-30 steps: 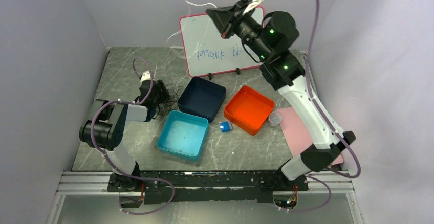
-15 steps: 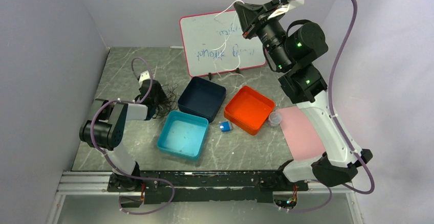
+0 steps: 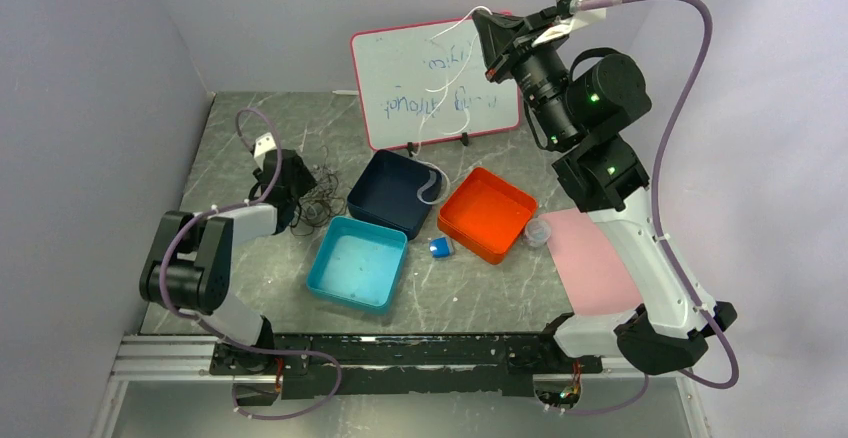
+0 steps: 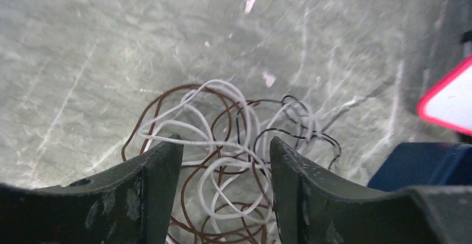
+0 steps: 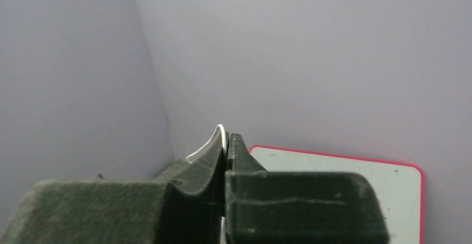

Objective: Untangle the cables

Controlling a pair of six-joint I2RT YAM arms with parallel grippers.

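Note:
The cables (image 4: 222,85) are a loose knot of thin brown, white and black loops on the grey table (image 3: 240,143), at the back left in the top view (image 3: 325,201). My left gripper (image 4: 225,142) hangs low over the knot, open, with loops lying between its fingers; in the top view it (image 3: 298,184) is just left of the strands. My right gripper (image 3: 487,20) is raised high at the back, shut on one white cable (image 5: 209,144). That cable (image 3: 437,68) hangs down in front of the whiteboard, and its tail curls over the navy bin.
A pink-framed whiteboard (image 3: 400,78) stands at the back. A navy bin (image 3: 395,193), an orange bin (image 3: 487,213) and a teal bin (image 3: 358,263) sit mid-table. A small blue object (image 3: 440,248), a clear cup (image 3: 538,231) and a pink mat (image 3: 590,258) lie to the right.
My right gripper has swung up and to the right, drawing the white cable away from the knot. My left arm has shifted slightly to the left, so more of the knot shows.

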